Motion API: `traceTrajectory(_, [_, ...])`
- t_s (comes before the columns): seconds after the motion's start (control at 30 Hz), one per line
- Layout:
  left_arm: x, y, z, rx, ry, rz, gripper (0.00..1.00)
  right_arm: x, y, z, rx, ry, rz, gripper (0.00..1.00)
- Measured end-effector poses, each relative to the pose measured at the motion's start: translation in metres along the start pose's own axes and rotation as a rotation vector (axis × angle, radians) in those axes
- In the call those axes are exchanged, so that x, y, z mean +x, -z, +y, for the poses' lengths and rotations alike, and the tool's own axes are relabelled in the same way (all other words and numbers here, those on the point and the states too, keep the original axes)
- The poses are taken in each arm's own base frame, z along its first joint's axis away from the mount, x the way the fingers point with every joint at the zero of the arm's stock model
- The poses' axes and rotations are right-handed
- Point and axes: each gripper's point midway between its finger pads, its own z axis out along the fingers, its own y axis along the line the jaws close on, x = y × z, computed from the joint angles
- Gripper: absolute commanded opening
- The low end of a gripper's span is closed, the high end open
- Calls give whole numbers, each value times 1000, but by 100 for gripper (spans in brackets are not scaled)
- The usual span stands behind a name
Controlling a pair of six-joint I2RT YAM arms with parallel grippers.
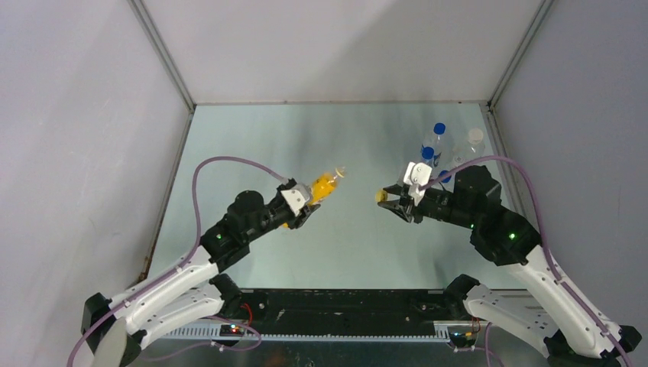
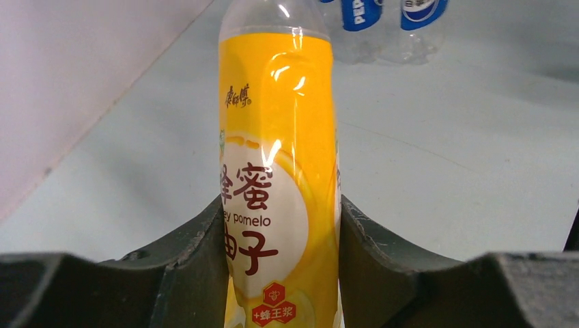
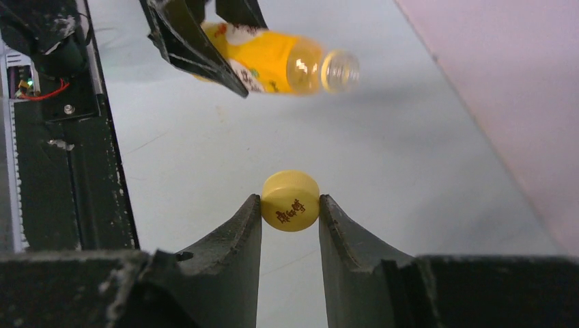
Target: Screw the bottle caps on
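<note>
My left gripper point(image 1: 306, 203) is shut on the yellow-orange bottle point(image 1: 326, 185) and holds it above the table, tilted, with its open neck pointing right and away. In the left wrist view the bottle point(image 2: 280, 157) is clamped between the fingers of that gripper point(image 2: 281, 215). My right gripper point(image 1: 384, 199) is shut on the yellow cap point(image 1: 380, 196), a short gap right of the bottle's mouth. In the right wrist view the cap point(image 3: 290, 200) sits between the fingertips of the gripper point(image 3: 290, 206), and the bottle point(image 3: 273, 61) hangs ahead, its mouth uncapped.
Two Pepsi-labelled bottles point(image 1: 437, 141) with blue caps on top stand at the back right, beside a clear bottle with a white cap point(image 1: 475, 138). Their labels show at the top of the left wrist view point(image 2: 362, 14). Enclosure walls border the table on three sides.
</note>
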Motion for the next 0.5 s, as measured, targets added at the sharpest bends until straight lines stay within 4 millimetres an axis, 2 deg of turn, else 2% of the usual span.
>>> traceTrajectory(0.13, [-8,2,-10,78,-104,-43,38,-25,4,6,-73,161,-68,0])
traceTrajectory(0.2, [-12,3,-18,129,-151,-64,39,-31,5,9,-106,228,-91,0])
traceTrajectory(0.37, [-12,6,-36,256,-216,-60,39,-31,3,21,-198,347,-114,0])
traceTrajectory(0.5, [-23,9,-46,328,-243,-89,37,-30,3,27,-247,420,-127,0])
